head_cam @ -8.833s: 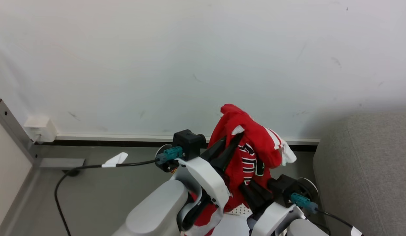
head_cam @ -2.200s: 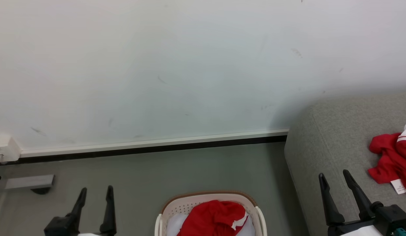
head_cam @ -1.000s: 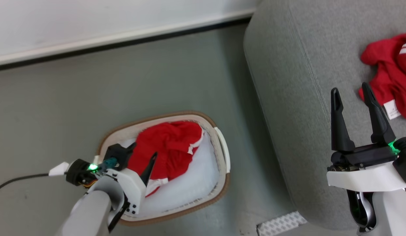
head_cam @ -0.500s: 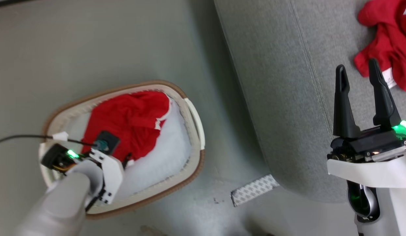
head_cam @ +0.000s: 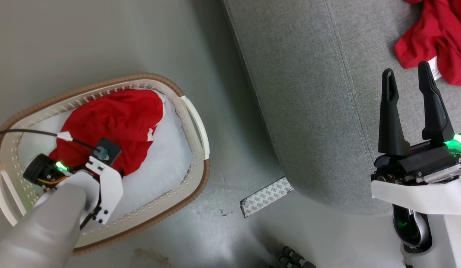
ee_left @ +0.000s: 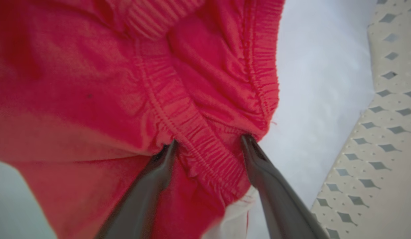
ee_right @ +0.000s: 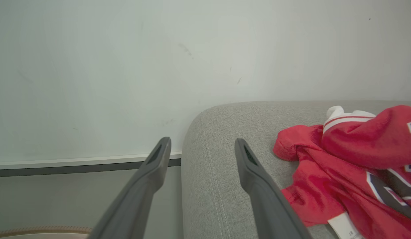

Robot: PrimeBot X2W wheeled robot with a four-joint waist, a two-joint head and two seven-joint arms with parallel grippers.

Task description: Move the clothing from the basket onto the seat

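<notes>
A red garment (head_cam: 115,121) lies bunched in the white basket (head_cam: 195,126) on the floor at the left. My left gripper (ee_left: 208,141) reaches down into the basket, open, its fingers (ee_left: 155,176) pressed into the red fabric (ee_left: 125,83) on either side of an elastic hem. A second red garment (head_cam: 435,33) with white stripes lies on the grey sofa seat (head_cam: 319,93) at the upper right. My right gripper (head_cam: 407,76) hovers over the seat, open and empty, just left of that garment (ee_right: 351,166).
A plain white pad (head_cam: 167,163) lines the basket under the red cloth. A strip of patterned tape (head_cam: 265,195) lies on the grey floor (head_cam: 103,37) between basket and sofa. A white wall (ee_right: 125,66) stands behind the sofa.
The head camera has tilted down, shifting the whole picture. My left arm has dropped into the basket and its fingers now sink into the red garment. The right gripper stays open over the seat.
</notes>
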